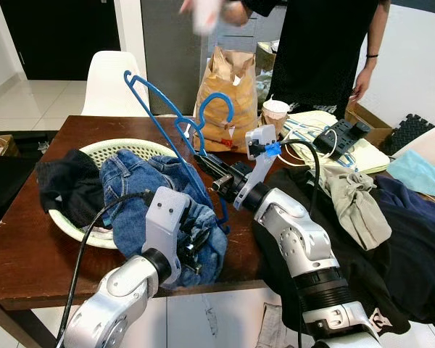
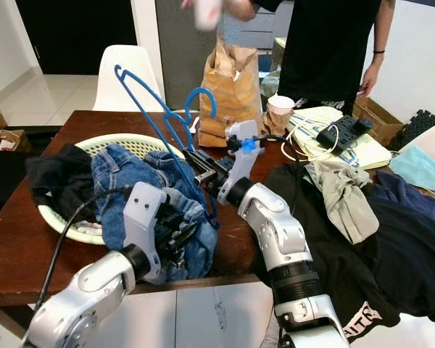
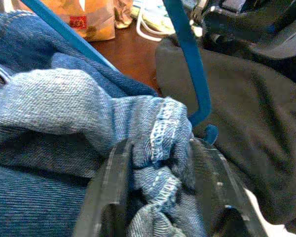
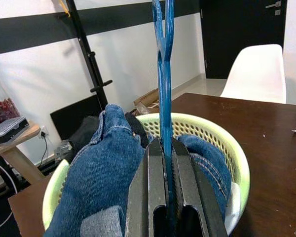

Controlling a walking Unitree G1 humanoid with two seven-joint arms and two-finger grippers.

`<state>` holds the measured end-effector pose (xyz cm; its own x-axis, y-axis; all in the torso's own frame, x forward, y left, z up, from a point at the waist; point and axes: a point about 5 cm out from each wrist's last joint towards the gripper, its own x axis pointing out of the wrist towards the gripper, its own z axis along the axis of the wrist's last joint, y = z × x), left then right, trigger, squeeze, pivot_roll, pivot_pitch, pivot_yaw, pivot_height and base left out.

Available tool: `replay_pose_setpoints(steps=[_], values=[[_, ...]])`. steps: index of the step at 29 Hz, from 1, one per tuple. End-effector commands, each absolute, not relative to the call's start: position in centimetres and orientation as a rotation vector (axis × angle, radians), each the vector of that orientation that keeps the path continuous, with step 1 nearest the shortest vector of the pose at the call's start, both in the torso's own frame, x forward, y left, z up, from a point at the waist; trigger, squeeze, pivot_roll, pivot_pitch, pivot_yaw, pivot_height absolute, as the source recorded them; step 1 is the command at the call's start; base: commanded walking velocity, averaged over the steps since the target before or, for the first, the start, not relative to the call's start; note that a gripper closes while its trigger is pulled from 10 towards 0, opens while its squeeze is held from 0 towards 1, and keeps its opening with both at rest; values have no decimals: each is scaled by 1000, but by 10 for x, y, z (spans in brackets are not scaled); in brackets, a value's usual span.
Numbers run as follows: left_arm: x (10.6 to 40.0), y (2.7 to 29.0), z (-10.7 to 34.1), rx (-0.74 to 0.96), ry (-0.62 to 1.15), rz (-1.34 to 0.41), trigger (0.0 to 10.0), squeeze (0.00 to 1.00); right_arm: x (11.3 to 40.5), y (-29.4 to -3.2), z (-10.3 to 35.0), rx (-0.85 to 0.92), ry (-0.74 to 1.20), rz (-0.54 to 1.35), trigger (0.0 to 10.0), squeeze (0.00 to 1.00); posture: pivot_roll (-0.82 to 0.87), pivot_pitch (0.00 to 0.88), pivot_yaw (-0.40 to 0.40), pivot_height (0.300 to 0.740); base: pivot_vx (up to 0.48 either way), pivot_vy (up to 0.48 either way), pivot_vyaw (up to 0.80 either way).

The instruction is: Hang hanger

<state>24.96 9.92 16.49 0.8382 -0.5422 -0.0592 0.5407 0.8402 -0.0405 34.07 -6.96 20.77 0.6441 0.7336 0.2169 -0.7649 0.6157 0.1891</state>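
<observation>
A blue plastic hanger (image 4: 163, 98) stands tilted above the table, its hook up and to the right. My right gripper (image 1: 207, 166) is shut on its shoulder arm near the hook, just right of the basket. Blue jeans (image 1: 141, 181) spill out of a pale green laundry basket (image 1: 123, 147) toward the table's front edge. My left gripper (image 1: 196, 243) is shut on a bunched fold of the jeans (image 3: 160, 143) near that edge. The hanger's lower corner (image 3: 197, 116) lies close beside the left fingers (image 3: 113, 182).
A person in black (image 1: 319, 51) stands behind the brown table (image 1: 29, 246). A paper bag (image 1: 225, 87), a cup (image 1: 275, 112) and cables sit at the back. Dark garments (image 1: 391, 254) and a beige cloth (image 1: 355, 203) cover the right side. A white chair (image 1: 109, 80) stands behind.
</observation>
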Motion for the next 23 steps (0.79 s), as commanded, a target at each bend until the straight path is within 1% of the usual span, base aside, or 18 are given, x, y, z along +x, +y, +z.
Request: replay_pose_setpoints(steps=[1,3,4,5,6,7,8,10,11,12,13,17,18,19,20,22,23], values=[[248,118,175,-65,27,-542,10000,1000,341,-70,209,268,-132,863,10000,0,59,0,-57,740,0,0,0],[248,118,175,-65,27,-542,10000,1000,341,-70,209,268,-132,863,10000,0,59,0,-57,740,0,0,0],[245,134,188,-83,-23,-524,10000,1000,341,-70,209,266,-132,865,10000,0,61,0,-57,740,0,0,0],[245,134,188,-83,-23,-524,10000,1000,341,-70,209,266,-132,865,10000,0,61,0,-57,740,0,0,0],[240,154,204,-94,-89,-494,10000,1000,341,-70,209,266,-132,867,10000,0,64,0,-58,740,0,0,0],[240,154,204,-94,-89,-494,10000,1000,341,-70,209,266,-132,867,10000,0,64,0,-58,740,0,0,0],[235,174,220,-109,-161,-448,10000,1000,341,-70,209,266,-131,868,10000,0,65,0,-59,740,0,0,0],[235,174,220,-109,-161,-448,10000,1000,341,-70,209,266,-131,868,10000,0,65,0,-59,740,0,0,0],[230,191,233,-122,-226,-398,10000,1000,341,-70,209,265,-130,869,10000,0,66,0,-61,740,0,0,0],[230,191,233,-122,-226,-398,10000,1000,341,-70,209,265,-130,869,10000,0,66,0,-61,740,0,0,0],[224,205,244,-146,-290,-353,10000,1000,341,-70,209,266,-129,871,10000,0,66,0,-63,740,0,0,0],[224,205,244,-146,-290,-353,10000,1000,341,-70,209,266,-129,871,10000,0,66,0,-63,740,0,0,0],[219,219,250,-164,-335,-307,10000,1000,341,-69,209,265,-128,873,10000,0,66,0,-66,740,0,0,0],[219,219,250,-164,-335,-307,10000,1000,341,-69,209,265,-128,873,10000,0,66,0,-66,740,0,0,0],[222,246,248,-191,-354,-157,10000,1000,341,-69,209,263,-128,876,10000,0,65,0,-73,740,0,0,0],[222,246,248,-191,-354,-157,10000,1000,341,-69,209,263,-128,876,10000,0,65,0,-73,740,0,0,0],[222,265,244,-211,-361,-53,10000,1000,342,-69,209,262,-127,878,10000,0,65,0,-74,740,0,0,0]])
